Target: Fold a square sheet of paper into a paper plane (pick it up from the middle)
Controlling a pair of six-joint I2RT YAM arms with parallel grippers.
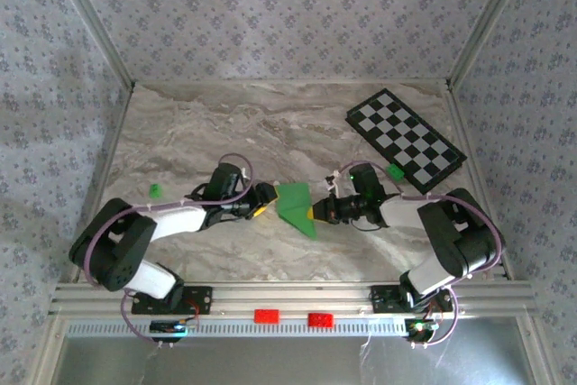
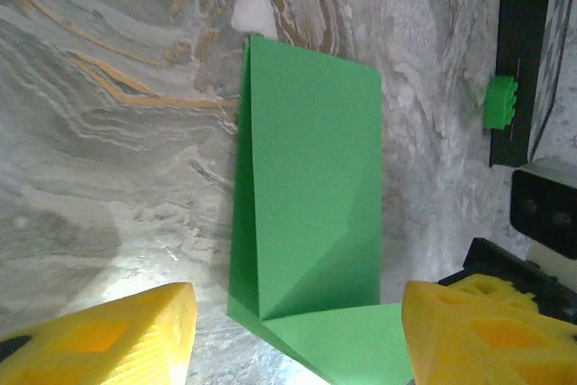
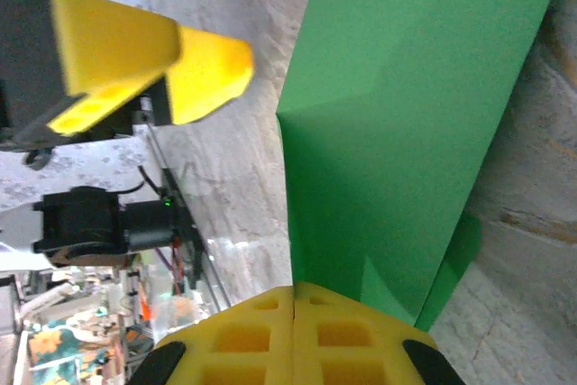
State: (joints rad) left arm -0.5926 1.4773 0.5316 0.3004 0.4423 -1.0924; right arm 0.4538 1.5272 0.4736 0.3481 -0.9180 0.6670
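Observation:
The bright green sheet of paper is folded and stands partly upright on the marble table, between the two grippers. In the left wrist view the paper shows a tall folded panel with a diagonal crease and a flap at its base. It has no slim dart shape. My right gripper is shut on the paper's edge; the paper comes out of the seam of my right gripper's closed yellow pads. My left gripper is open, its fingers on either side of the paper's near end, and I cannot tell if they touch it.
A black-and-white checkered board lies at the back right with a small green block at its near edge. Another tiny green block sits at the left. Two red blocks rest on the front rail.

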